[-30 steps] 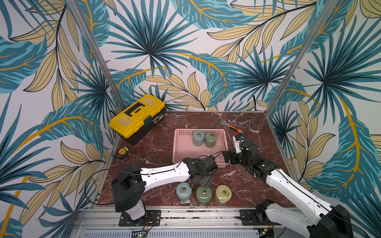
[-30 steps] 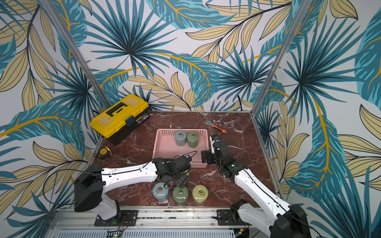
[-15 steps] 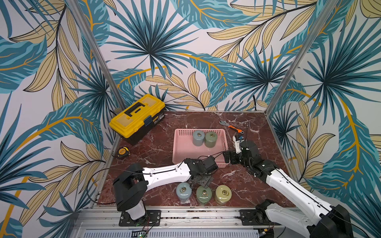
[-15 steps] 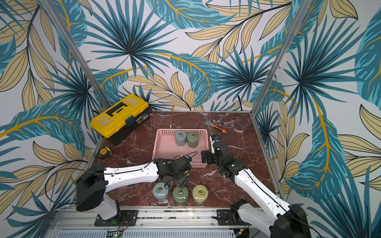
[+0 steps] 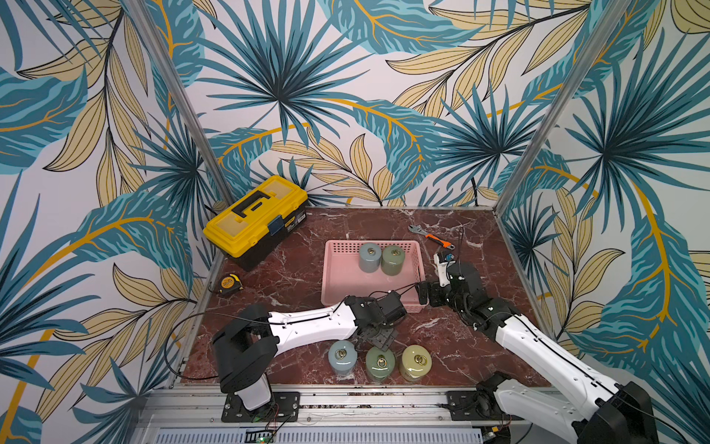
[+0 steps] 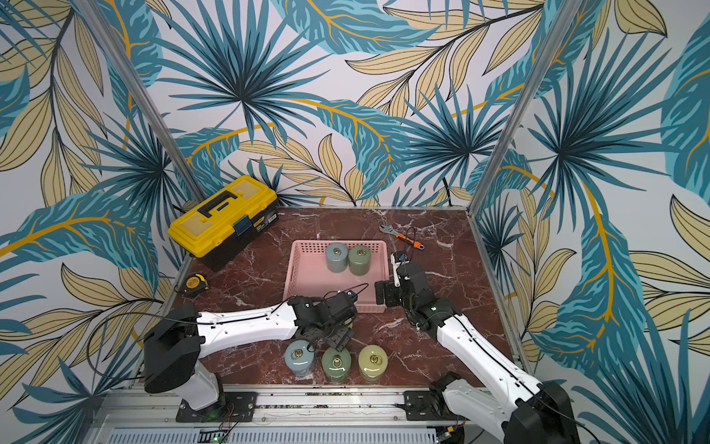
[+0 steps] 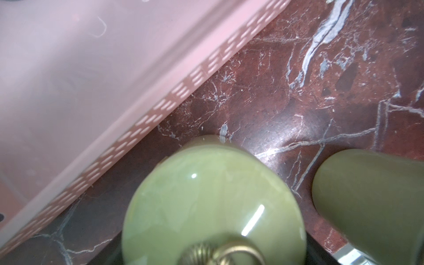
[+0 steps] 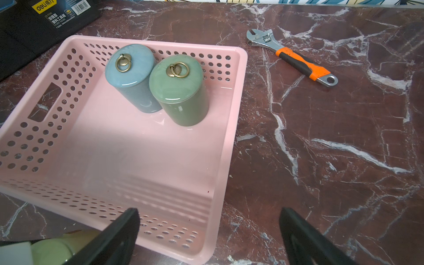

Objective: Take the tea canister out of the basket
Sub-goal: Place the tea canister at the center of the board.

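Right wrist view, toolbox (image 8: pixel 27 29), "deli" label (image 8: pixel 44 7)

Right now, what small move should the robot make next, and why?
Probably ease the open right gripper forward over the pink perforated plastic basket toward the round green glazed canister: it stands upright there, unheld, nearer than the blue canister.

You have six tea canisters (image 5: pixel 369 258): two blue, two green, two yellowish. You also have one pink basket (image 5: pixel 345 280), one yellow toolbox (image 5: pixel 255 215), one wrench (image 5: pixel 432 236) and one tape measure (image 5: pixel 229 283).
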Robot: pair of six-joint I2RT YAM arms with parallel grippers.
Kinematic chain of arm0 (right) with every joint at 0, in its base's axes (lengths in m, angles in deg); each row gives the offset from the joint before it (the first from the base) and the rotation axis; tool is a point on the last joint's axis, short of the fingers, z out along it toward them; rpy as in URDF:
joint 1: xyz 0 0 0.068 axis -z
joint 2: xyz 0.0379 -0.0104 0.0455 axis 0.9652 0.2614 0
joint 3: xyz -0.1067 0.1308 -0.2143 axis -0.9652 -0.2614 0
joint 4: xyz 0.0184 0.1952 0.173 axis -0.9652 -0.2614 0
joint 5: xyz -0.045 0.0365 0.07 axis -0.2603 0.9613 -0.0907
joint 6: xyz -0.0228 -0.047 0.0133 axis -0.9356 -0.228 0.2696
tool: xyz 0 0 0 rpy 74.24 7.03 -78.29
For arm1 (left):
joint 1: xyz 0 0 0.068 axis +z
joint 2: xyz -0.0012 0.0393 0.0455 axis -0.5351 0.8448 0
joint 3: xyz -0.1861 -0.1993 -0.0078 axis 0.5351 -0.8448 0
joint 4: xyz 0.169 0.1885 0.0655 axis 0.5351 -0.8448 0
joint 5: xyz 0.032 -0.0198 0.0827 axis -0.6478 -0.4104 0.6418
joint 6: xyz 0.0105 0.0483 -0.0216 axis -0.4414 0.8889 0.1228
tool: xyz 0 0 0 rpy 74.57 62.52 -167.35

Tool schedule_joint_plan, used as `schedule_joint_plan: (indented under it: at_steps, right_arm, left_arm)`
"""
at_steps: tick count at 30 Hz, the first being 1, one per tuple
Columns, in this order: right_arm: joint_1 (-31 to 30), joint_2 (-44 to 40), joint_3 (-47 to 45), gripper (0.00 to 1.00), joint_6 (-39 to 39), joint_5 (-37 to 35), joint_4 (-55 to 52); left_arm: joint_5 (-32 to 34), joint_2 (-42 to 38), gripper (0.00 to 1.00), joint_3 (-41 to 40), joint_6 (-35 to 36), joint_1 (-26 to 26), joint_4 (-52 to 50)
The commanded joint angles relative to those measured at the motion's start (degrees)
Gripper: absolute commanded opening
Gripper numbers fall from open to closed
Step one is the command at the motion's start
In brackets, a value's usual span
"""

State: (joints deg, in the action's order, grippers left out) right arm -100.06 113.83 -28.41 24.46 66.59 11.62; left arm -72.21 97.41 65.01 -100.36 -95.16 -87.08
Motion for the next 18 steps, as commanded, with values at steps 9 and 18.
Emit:
schedule_joint_plan:
  at_steps: [9, 18]
  right_arm:
    - [0.1, -0.7, -1.3, 0.99, 0.5, -0.1, 1.2]
    - [0.1, -0.5, -1.2, 0.99, 0.2, 0.2, 1.3]
  left_arm:
    - [1.6, 0.9, 0.99, 1.6, -0.2, -0.2, 0.0]
    - [2.5, -0.1, 1.00, 6.1, 0.8, 0.2, -3.3]
